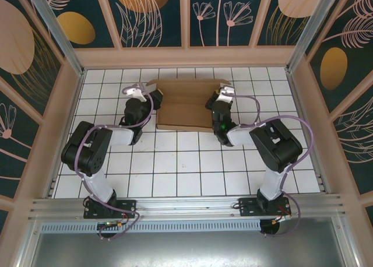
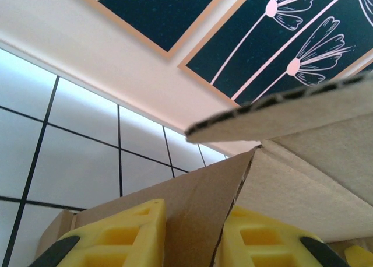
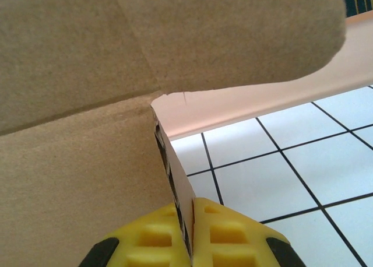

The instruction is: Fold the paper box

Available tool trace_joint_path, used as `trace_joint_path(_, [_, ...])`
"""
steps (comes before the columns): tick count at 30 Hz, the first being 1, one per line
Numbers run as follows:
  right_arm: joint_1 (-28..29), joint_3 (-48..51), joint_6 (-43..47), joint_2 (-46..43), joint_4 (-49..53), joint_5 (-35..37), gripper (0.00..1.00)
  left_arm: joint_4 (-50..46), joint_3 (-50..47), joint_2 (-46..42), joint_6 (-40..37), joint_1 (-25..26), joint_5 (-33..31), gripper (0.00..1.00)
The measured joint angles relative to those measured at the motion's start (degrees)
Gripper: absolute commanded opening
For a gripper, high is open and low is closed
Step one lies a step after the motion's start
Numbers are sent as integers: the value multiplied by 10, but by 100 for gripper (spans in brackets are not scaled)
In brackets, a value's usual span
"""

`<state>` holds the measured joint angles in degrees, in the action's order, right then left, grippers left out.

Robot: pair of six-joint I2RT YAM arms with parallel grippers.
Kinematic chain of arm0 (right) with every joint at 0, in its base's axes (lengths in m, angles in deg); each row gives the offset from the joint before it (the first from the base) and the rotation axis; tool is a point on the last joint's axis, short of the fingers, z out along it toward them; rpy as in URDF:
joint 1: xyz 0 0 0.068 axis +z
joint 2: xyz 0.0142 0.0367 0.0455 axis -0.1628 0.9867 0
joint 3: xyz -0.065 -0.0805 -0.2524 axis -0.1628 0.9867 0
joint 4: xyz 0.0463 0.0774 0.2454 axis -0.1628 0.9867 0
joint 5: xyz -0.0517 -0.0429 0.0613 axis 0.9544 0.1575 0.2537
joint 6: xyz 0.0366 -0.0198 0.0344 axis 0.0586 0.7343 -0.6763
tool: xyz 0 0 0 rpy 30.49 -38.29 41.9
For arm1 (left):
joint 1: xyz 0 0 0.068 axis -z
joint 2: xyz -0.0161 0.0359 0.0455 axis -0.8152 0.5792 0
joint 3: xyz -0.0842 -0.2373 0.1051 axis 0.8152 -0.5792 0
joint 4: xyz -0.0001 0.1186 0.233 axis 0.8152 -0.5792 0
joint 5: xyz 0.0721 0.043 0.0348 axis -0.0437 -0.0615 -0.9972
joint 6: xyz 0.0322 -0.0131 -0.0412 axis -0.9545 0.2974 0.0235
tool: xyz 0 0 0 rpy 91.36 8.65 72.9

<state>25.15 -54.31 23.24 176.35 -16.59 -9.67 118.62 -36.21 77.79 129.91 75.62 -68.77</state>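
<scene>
The box (image 1: 185,105) lay on the far half of the tiled tabletop (image 1: 186,162), close to the back wall (image 1: 186,57). It was a brown cardboard sheet, partly raised, with flaps standing up along its far edge and at both ends. Both arms reached forward to it, one at each end.

The left gripper (image 1: 141,92) was at the box's left end, by the far corner. In the left wrist view its yellow fingers (image 2: 125,238) stood apart, with a cardboard panel rising between them and another flap's corrugated edge crossing above. Whether the fingers pressed on that panel or merely straddled it, I could not tell.

The right gripper (image 1: 219,98) was at the box's right end. In the right wrist view its fingers (image 3: 227,235) were closed on a thin upright cardboard wall, whose cut edge was pinched in the seam between the two — so it was gripping the box. A wider flap spread across the top of that view, and a crease ran across the panel to the left of the fingers.

White tiles with dark joints showed beyond the cardboard in both wrist views, and the left wrist view also took in the pale wall ledge and dark flowered panels above it.
</scene>
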Motion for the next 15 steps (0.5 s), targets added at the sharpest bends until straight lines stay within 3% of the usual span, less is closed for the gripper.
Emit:
trace_joint_path(11, [34,92,0,-7,-130,10,5,61,-76,-14,29,2,6,25])
trace_joint_path(15, [53,120,0,-7,-169,21,11,63,-96,-23,33,4,-7,22])
